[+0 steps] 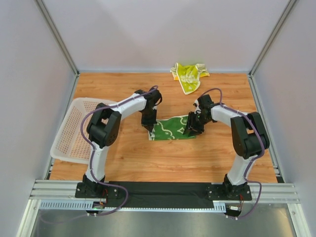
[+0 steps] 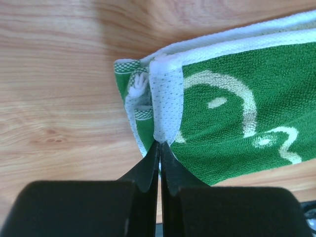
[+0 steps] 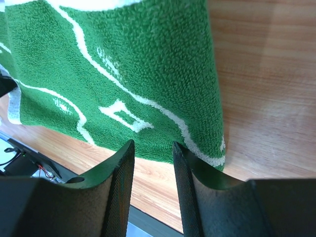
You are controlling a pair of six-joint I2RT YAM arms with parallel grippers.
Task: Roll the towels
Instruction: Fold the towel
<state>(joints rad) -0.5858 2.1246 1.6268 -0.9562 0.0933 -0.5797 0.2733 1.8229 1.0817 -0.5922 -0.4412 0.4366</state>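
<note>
Centrally, the dark green towel point(image 1: 173, 129) is lying flat on the wooden tabletop point(image 1: 148, 160) between the two arms, with its white pattern facing up. The left pincer point(image 2: 159, 144) is reaching down at the towel's left end. Its jaws are pressing together on the white hem point(image 2: 165, 98) at that corner. From the left wrist, the hem is rising off the wood and narrowing into the closed tips, and a small fold of green and white cloth is bunching just beside it. The rest of the towel is spreading away flat to the right of that grip.

The right pincer point(image 3: 152, 148) is hovering at the towel's right end, its jaws standing apart with nothing between them. The towel's near edge is running just past the fingertips there; whether they are touching the cloth cannot be told.

The yellow and lime-green towel point(image 1: 187, 76) is lying crumpled at the far edge of the tabletop, close to the back wall and well apart from the green one and from both pincers. A white perforated basket point(image 1: 74, 133) is sitting at the tabletop's left edge, beside the left arm.
</note>
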